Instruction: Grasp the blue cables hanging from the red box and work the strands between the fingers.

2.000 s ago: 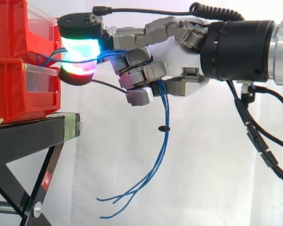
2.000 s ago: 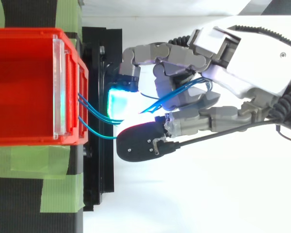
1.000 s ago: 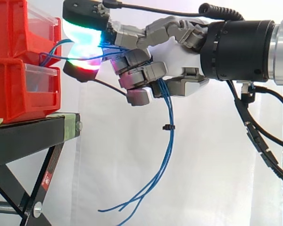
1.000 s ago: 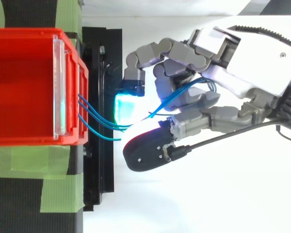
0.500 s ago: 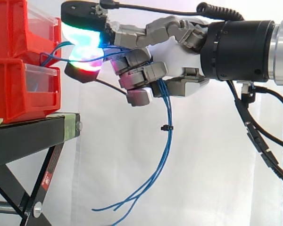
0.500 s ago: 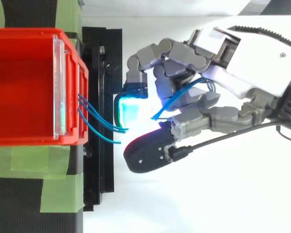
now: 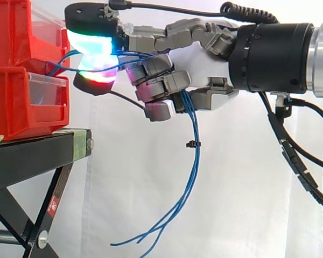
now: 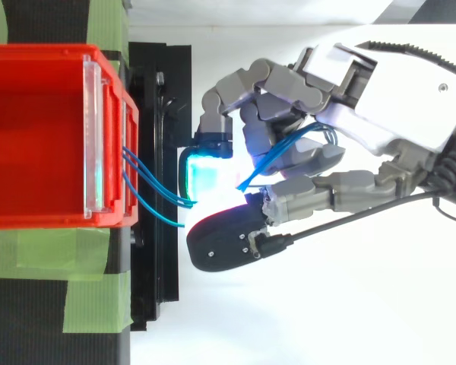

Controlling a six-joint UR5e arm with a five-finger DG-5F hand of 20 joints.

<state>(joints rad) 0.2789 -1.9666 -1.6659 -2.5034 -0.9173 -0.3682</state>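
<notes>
Robot hand (image 7: 199,64) curled shut round blue cables (image 7: 194,161); glowing pads (image 7: 94,45) pinch strands at 3 o'clock of red box (image 8: 30,137). Tails hang toward 6 o'clock.

Risk: short run from box to pads, so more pull may yank strands from box or slip the pinch.

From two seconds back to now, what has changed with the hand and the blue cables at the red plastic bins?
The hand kept its curled hold on the thin blue cables. Its upper glowing fingertip pad lifted slightly over the strands, and the finger bent more in the top view. The cables' loose ends swung a little lower. The red plastic bins, the black metal stand and the wrist stayed put.
</notes>
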